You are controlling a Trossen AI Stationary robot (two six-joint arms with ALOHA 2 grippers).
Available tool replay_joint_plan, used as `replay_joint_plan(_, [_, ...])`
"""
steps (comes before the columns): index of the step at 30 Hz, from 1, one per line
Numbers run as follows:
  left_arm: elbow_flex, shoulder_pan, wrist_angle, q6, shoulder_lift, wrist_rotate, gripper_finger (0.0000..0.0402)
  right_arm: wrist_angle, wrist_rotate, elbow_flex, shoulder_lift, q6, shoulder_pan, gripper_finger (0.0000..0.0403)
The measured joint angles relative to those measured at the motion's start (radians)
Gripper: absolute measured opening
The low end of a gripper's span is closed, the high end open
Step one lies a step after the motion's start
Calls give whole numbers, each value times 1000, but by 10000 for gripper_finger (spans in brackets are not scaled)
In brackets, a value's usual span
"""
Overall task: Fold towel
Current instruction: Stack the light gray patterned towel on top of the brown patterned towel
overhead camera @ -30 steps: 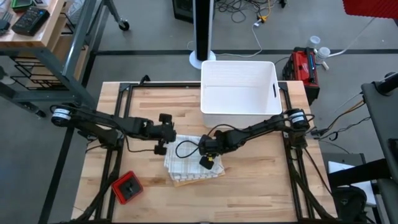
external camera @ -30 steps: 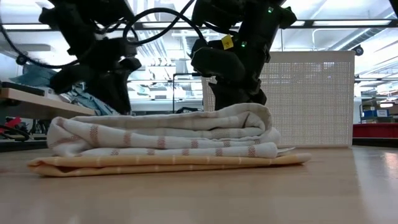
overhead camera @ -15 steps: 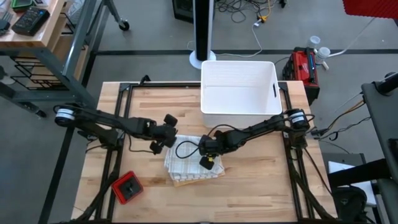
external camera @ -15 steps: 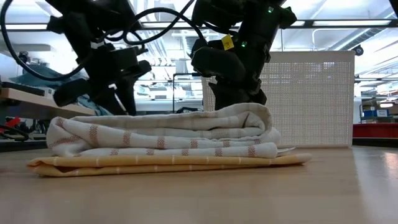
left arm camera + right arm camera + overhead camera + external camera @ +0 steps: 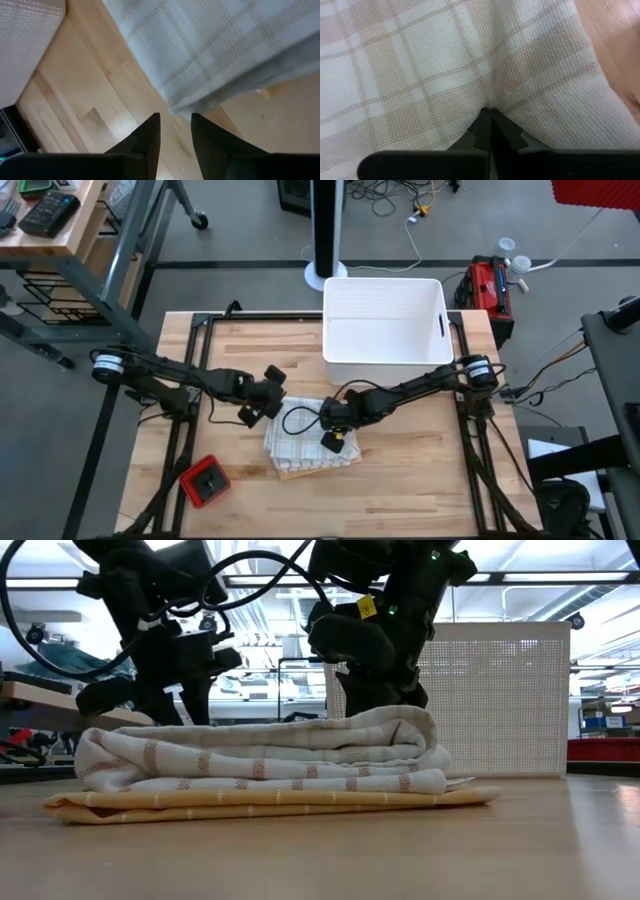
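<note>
**Towel nearly folded, right arm pinning the stack**

Butcher-block table [image 5: 420, 470] on a workshop floor strewn with cables: from the left, a red device [image 5: 205, 483] sits near the front corner, well apart from the work. The left gripper [image 5: 262, 402] hovers just beside the towel's left edge; its wrist view shows the fingers [image 5: 150, 135] a narrow gap apart with nothing between them and the cloth's corner just ahead, so it looks free of the fabric. The towel [image 5: 305, 442], white with tan checks, lies mid-table in a layered bundle over a yellowish bottom layer [image 5: 270, 802]. The right gripper [image 5: 490, 117] presses closed fingertips down onto the towel's top, probably to keep the layers from springing open. Beyond, a white bin [image 5: 384, 320] waits at the far edge.
</note>
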Motion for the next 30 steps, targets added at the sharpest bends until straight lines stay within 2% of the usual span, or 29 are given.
replay_joint_plan(7, [0,22,30,63,3,37,103,1,0,0,0,1,0,0])
replay_joint_plan(20, [0,32,81,54,79,130,73,5,-1,0,0,2,0,0])
replay_joint_plan(25, [1,31,46,-46,60,156,9,6,-2,0,0,-4,0,0])
replay_joint_plan(30, [2,29,2,-195,33,71,2,6,-1,0,0,12,0,0])
